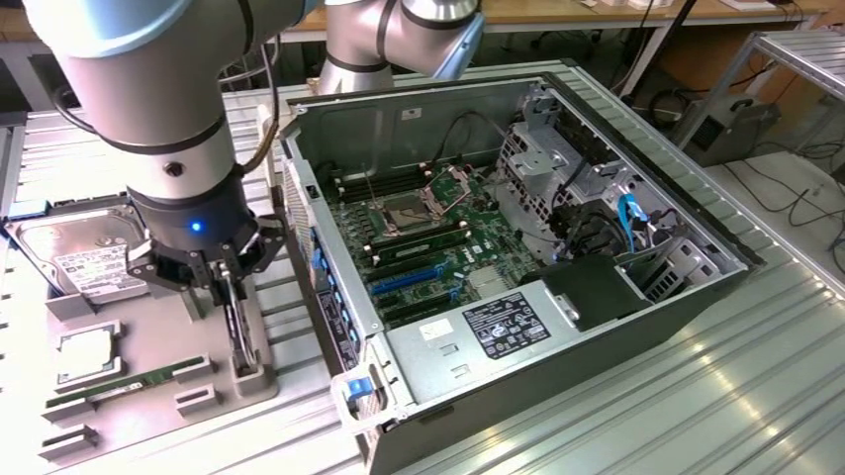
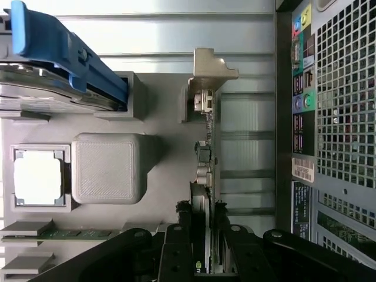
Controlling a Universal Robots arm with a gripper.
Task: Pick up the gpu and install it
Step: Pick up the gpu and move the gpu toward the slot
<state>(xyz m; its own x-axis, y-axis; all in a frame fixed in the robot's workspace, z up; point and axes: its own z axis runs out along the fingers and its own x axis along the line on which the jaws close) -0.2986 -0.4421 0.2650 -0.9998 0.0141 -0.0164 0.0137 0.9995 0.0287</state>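
Gripper (image 2: 202, 235) — clamped on gpu (image 2: 205, 158) | gpu on edge in grey tray (image 2: 164, 106) | case (image 1: 383, 129) — open

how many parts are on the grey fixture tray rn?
4 on the tray: hard drive at the back, CPU mid-tray, memory stick toward the front, gpu standing on edge, clamped by the gripper. The arm may hide others.
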